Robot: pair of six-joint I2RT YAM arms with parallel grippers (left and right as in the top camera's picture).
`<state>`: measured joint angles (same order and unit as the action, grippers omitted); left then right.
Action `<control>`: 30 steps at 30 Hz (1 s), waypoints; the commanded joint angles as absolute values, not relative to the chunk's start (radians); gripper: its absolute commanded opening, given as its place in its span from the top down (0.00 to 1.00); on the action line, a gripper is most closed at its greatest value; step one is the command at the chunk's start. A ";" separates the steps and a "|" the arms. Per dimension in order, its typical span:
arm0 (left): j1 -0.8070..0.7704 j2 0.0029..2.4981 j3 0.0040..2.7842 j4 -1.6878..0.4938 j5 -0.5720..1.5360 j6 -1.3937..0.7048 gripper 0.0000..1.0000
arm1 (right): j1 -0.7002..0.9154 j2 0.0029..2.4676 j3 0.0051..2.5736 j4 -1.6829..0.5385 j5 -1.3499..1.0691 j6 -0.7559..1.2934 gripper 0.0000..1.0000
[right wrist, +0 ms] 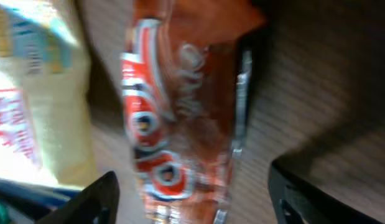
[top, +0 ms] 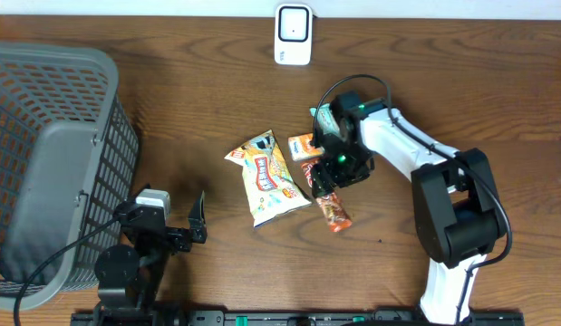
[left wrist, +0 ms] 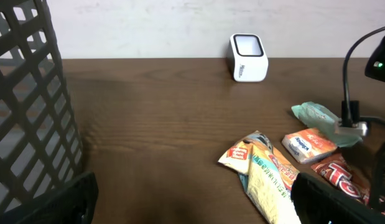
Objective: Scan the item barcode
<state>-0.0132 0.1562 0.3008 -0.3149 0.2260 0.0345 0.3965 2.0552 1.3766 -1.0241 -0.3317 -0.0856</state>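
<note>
Two views split the story: overhead, we see the right gripper (top: 327, 177) covering the middle of the red snack wrapper (top: 334, 213) beside the yellow bag (top: 269, 177). Its wrist camera shows the jaws spread wide astride the wrapper, gripping nothing, the print too blurred to read. The left gripper (top: 176, 217) gapes empty.

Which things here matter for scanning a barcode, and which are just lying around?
In the job: white scanner, red snack wrapper, right end effector open over it.
Lying about: yellow snack bag, orange box, teal packet, grey basket.
</note>
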 commanded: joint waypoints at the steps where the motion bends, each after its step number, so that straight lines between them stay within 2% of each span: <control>1: -0.010 0.155 0.298 -0.315 0.220 0.048 0.01 | 0.414 2.171 1.351 -1.021 -0.134 0.006 0.32; 5: -0.010 0.155 0.298 -0.315 0.220 0.048 0.01 | 0.414 2.211 1.340 -1.053 -0.152 0.007 0.38; 8: -0.010 0.155 0.298 -0.315 0.220 0.048 0.01 | 0.418 2.211 1.315 -1.063 -0.225 0.006 0.39; 12: -0.010 0.155 0.298 -0.315 0.220 0.048 0.01 | 0.445 2.211 1.270 -1.019 -0.249 0.007 0.34; 15: -0.010 0.155 0.298 -0.315 0.220 0.048 0.01 | 0.475 2.211 1.204 -0.945 -0.242 0.028 0.35; 17: -0.010 0.155 0.298 -0.315 0.220 0.048 0.01 | 0.487 2.211 1.165 -0.889 -0.237 0.049 0.44; 19: -0.010 0.155 0.298 -0.315 0.220 0.048 0.01 | 0.500 2.211 1.135 -0.844 -0.234 0.067 0.63; 20: -0.010 0.155 0.298 -0.315 0.220 0.048 0.01 | 0.508 2.211 1.122 -0.830 -0.228 0.075 0.78; 22: -0.010 0.155 0.298 -0.315 0.220 0.048 0.01 | 0.517 2.211 1.107 -0.826 -0.203 0.101 0.98; 30: -0.010 0.155 0.298 -0.314 0.220 0.048 0.01 | 0.513 2.206 1.152 -0.847 -0.181 0.127 0.99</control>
<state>-0.0132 0.1562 0.3008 -0.3149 0.2260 0.0345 0.4892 2.0281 1.2289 -0.8196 -0.4393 0.1036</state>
